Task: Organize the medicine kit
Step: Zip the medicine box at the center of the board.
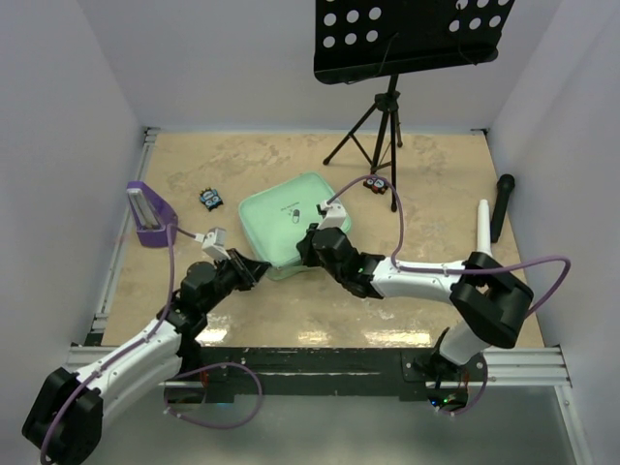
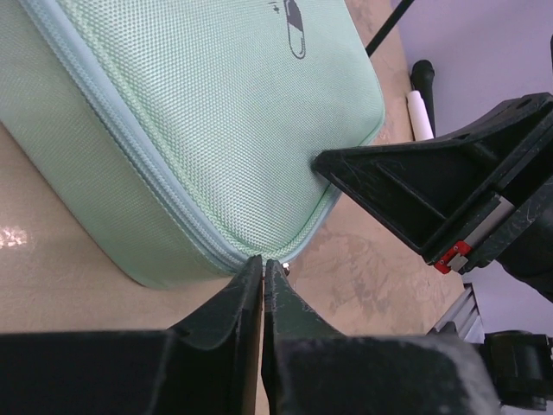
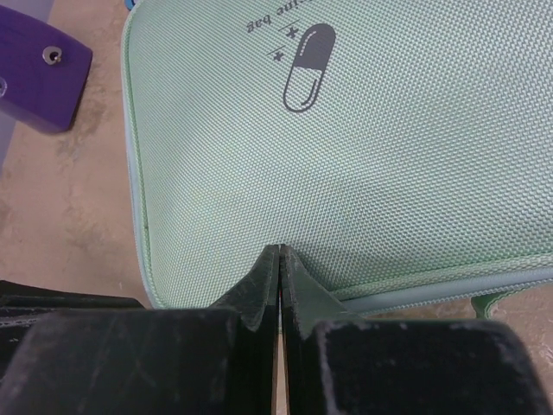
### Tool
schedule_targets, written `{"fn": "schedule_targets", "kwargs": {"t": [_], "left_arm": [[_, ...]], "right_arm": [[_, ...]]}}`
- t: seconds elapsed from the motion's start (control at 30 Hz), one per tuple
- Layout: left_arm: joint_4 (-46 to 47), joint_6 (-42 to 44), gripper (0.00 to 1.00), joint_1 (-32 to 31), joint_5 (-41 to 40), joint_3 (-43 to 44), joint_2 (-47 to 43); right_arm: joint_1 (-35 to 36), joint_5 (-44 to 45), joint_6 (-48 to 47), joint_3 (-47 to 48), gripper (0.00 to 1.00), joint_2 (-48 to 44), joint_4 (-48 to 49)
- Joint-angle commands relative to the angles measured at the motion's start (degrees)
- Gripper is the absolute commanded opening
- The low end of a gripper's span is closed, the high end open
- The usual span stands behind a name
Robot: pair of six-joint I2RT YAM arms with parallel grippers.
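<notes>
**Closed kit, both grippers at its near edge**

The kit [image 1: 291, 218] lies flat mid-table, lid up, with the zip [image 2: 164, 186] run shut along the side that shows. It is a woven soft case, so I judge it light and yielding. Its walls should dent under a pinch, and the whole case may slide on the smooth table [image 1: 262, 160] rather than resist a pull. The best hold looks to be the zip pull or the corner seam, with the other arm pinning the lid.

The left gripper [image 2: 263, 266] has its fingers pressed together right at the zip seam on a near corner (whether a pull sits between them I cannot tell). The right gripper [image 3: 278, 255] is likewise pinched shut, its tips on the lid's near edge, with nothing visibly held.

A purple stand [image 1: 150, 218] sits left of the kit, and a tripod [image 1: 389, 97] stands behind its far right corner. On the near side the two arms crowd together and could foul each other.
</notes>
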Motion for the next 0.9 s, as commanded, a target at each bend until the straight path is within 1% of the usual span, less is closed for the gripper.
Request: {"fn": "schedule_targets", "kwargs": {"t": [0.0,0.03,0.2,0.37,0.5,0.67,0.87], "left_arm": [[-1.1,1.9,0.04,-0.2,-2.7,-0.6,-0.9],[-1.4,2.0,0.0,-0.2,-2.1,-0.8,-0.6],[-1.9,1.8,0.0,-0.6,-1.0,-2.1,-0.2],[-2.4,3.1,0.0,-1.5,-1.6,-1.2,1.7],[1.0,2.8,0.0,-3.4,-2.0,-1.6,4.0],[2.9,2.4,0.0,-5.7,-4.5,-0.2,9.3],[4.6,1.6,0.01,-6.1,-9.6,1.4,12.2]], "right_arm": [[-1.1,1.8,-1.6,1.8,0.0,1.5,-1.4],[-1.2,1.7,-1.7,1.8,0.0,1.6,-1.4],[-1.3,1.4,-1.6,2.1,0.0,2.5,-1.3],[-1.2,1.1,-1.4,2.4,0.0,2.7,-1.3],[-1.3,1.1,-1.5,2.5,0.0,2.8,-1.5],[-1.3,0.8,-1.4,3.0,0.0,2.6,-1.9],[-1.2,0.4,-1.3,2.6,0.0,2.5,-1.8]]}}
